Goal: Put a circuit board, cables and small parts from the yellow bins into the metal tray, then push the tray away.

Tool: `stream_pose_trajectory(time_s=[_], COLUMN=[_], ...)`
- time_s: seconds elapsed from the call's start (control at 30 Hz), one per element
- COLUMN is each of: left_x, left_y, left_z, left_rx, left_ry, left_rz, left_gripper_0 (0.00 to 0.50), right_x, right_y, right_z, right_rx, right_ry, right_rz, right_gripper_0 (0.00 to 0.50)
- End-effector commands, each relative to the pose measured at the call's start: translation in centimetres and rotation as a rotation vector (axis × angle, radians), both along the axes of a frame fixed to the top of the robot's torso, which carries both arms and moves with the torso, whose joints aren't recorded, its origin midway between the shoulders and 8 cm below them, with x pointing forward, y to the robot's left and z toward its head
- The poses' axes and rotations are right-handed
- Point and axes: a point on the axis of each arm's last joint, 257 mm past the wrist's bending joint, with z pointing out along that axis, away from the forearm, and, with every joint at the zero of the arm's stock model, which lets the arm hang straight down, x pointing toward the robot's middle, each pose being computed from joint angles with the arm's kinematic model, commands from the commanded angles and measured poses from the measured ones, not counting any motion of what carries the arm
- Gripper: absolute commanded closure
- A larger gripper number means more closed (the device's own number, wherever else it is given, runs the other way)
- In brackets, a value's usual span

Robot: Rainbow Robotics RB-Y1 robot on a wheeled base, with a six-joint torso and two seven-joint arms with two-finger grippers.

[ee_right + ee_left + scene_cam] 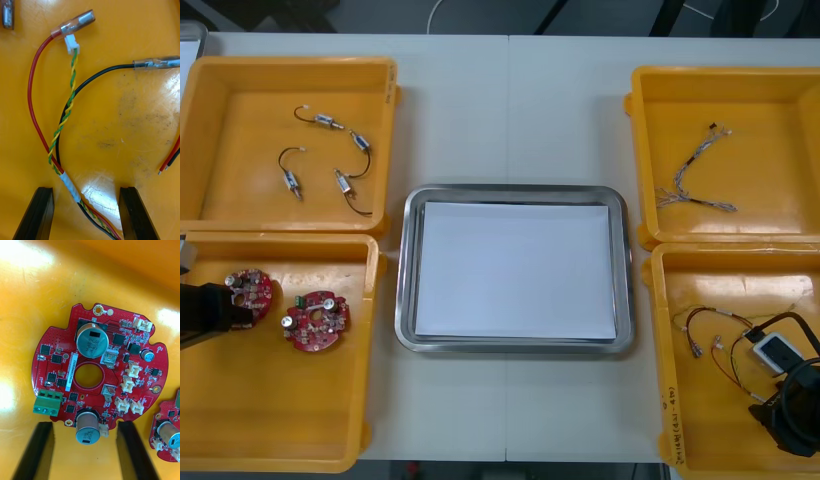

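Circuit board (99,371), the left one of two round red boards, lies flat in the near yellow bin (280,440) on the left, with a second board (317,320) just beside it. The left gripper (84,426) hovers over it, fingers (37,450) wide apart and holding nothing, straddling its near edge. The metal tray (408,300) sits mid-tabletop (510,110), white-lined and bare. On the right, the right gripper (85,193) hangs low in the near right bin (662,400), fingers wide, with a red and yellow cable (69,101) running ungripped between them. This looks like the first pick. Next, each arm must drop and close squarely before lifting toward the tray.
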Motion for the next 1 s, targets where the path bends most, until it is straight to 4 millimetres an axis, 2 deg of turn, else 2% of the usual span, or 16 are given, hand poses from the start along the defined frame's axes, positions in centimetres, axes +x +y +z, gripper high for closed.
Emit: stream_pose_trajectory(time_s=[0.03, 0.37, 0.4, 0.43, 0.47, 0.5, 0.53, 0.83, 1.0], left_x=[-1.2, -1.3, -1.2, -1.2, -1.3, -1.3, -1.3, -1.4, -2.0], left_y=[0.4, 0.3, 0.3, 0.3, 0.3, 0.2, 0.2, 0.3, 0.4], left_z=[-1.0, -1.0, -0.9, -0.9, -1.0, -1.0, -1.0, 1.5, 3.0], left_rx=[0.046, 0.038, 0.037, 0.037, 0.037, 0.033, 0.033, 0.05, 0.065], left_ry=[0.011, 0.013, 0.012, 0.012, 0.013, 0.012, 0.012, 0.002, 0.012], left_rz=[-0.074, -0.072, -0.073, -0.073, -0.072, -0.076, -0.076, -0.093, -0.107], left_gripper_0=[0.496, 0.497, 0.498, 0.499, 0.499, 0.499, 0.5, 0.499, 0.5], right_x=[-1.5, -1.9, -1.9, -2.0, -2.0, -2.0, -2.0, -1.3, -0.1], right_y=[-0.4, 0.0, 0.0, 0.0, 0.0, 0.1, 0.1, -0.4, -0.5], right_z=[-1.2, -1.5, -1.5, -1.5, -1.5, -1.5, -1.5, -0.9, 0.5], right_rx=[-0.027, -0.015, -0.013, -0.012, -0.01, -0.008, -0.008, -0.017, -0.017], right_ry=[0.034, 0.048, 0.047, 0.049, 0.049, 0.05, 0.05, 0.033, 0.004], right_rz=[0.034, 0.035, 0.034, 0.033, 0.033, 0.031, 0.031, 0.034, 0.033], right_gripper_0=[0.0, 0.009, 0.083, 0.224, 0.389, 0.484, 0.5, 0.5, 0.5])
